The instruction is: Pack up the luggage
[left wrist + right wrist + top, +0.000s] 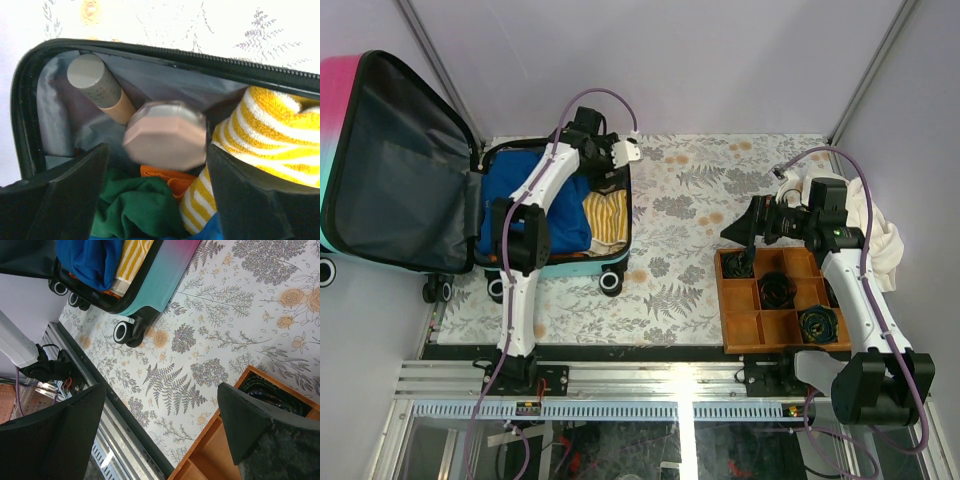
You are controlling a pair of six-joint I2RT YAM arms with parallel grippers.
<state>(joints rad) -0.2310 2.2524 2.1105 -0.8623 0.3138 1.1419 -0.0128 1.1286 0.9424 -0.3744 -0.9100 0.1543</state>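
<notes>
**Ana:** Where does the suitcase (570, 268) lie?

**Ben:** Open, at the left end of the table. Its lid is thrown back to the left, and the base half is full of cloth: a blue garment (535, 200), a green one (135, 210) and a yellow striped towel (270, 135).

**Ana:** What could go wrong here?

**Ben:** A pink eight-sided jar (165, 135) sits in the suitcase's far corner, blurred, so I judge it is loose and moving. It could roll against the grey-capped bottle (97, 87) beside it. It could also end up riding high on the towel, and then the lid would not close over it. If the left gripper (156, 147) lifts away at a slant, a finger could clip the jar or the zip rim.

**Ana:** How is the left arm posed?

**Ben:** It reaches from its base across the suitcase's base half. The wrist is bent down over the far right corner. The fingers are spread with the jar showing between them, and I see no clamp on it.

**Ana:** And the right arm?

**Ben:** It is well to the right of the suitcase, elbow folded, wrist over the far left corner of a wooden tray (721, 300) of coiled cables (818, 322). The right gripper (161, 390) is spread wide and empty. If it comes down off-centre, a finger could hit a tray divider.
</notes>
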